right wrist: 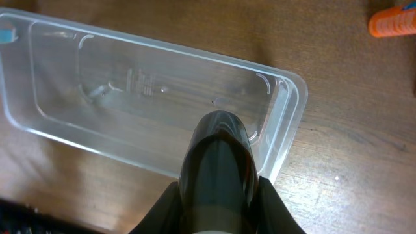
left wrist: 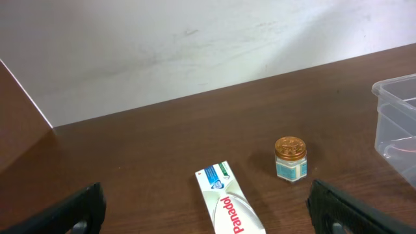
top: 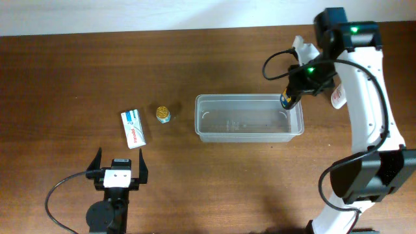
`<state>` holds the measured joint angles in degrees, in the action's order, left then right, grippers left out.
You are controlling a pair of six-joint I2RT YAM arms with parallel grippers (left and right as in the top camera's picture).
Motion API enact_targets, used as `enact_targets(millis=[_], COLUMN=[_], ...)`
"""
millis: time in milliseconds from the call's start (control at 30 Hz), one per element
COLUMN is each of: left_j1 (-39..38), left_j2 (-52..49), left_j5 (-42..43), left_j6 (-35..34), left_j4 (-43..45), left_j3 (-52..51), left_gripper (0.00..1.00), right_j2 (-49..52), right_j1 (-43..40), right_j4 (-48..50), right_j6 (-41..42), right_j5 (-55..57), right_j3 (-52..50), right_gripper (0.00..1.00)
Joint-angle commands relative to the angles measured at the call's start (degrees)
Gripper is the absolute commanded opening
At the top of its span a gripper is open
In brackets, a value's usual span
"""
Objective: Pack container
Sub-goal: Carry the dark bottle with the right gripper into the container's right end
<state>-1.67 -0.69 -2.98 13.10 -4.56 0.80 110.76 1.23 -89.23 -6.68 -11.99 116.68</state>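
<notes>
The clear plastic container [top: 249, 117] stands right of the table's middle, with nothing in it; it also shows in the right wrist view [right wrist: 149, 97] and at the right edge of the left wrist view [left wrist: 396, 120]. My right gripper [top: 288, 97] is shut on a dark brown bottle [right wrist: 220, 166] and holds it above the container's right end. My left gripper [top: 119, 170] is open and empty near the front edge. A white Panadol box [top: 132, 129] and a small gold-capped jar [top: 162, 114] lie left of the container, beyond the left gripper.
An orange-capped object [right wrist: 392, 24] lies on the table beyond the container, at the top right of the right wrist view. A white item [top: 338, 96] shows next to the right arm. A pale wall runs along the table's far edge.
</notes>
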Motion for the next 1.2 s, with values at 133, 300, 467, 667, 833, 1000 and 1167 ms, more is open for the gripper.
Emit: enact_targets(millis=[133, 300, 467, 667, 833, 1000, 1167], left_j1=[0.39, 0.39, 0.39, 0.39, 0.39, 0.39, 0.39], left_j2=[0.33, 0.33, 0.33, 0.33, 0.33, 0.33, 0.33], left_j5=[0.66, 0.63, 0.63, 0.66, 0.66, 0.66, 0.66], left_j6=[0.7, 0.68, 0.7, 0.7, 0.7, 0.68, 0.68], left_j4=[-0.04, -0.04, -0.04, -0.04, -0.04, -0.04, -0.04], left_j3=[-0.28, -0.28, -0.26, -0.26, -0.26, -0.28, -0.28], left_gripper=[0.99, 0.99, 0.99, 0.99, 0.99, 0.99, 0.99], right_j2=[-0.74, -0.74, -0.74, -0.74, -0.74, -0.74, -0.74], right_j1=[4.9, 5.16, 5.14, 5.11, 5.11, 5.11, 5.07], right_j4=[0.63, 1.49, 6.27, 12.83, 18.1, 22.23, 25.22], right_j6=[10.64, 11.69, 11.72, 12.98, 13.22, 13.22, 13.2], right_j5=[9.94, 9.94, 9.79, 9.7, 9.68, 9.7, 9.7], right_j3=[-1.86, -5.01, -10.43, -16.04, -20.57, -24.63, -27.63], right_gripper=[0.21, 0.21, 0.2, 0.21, 0.21, 0.21, 0.21])
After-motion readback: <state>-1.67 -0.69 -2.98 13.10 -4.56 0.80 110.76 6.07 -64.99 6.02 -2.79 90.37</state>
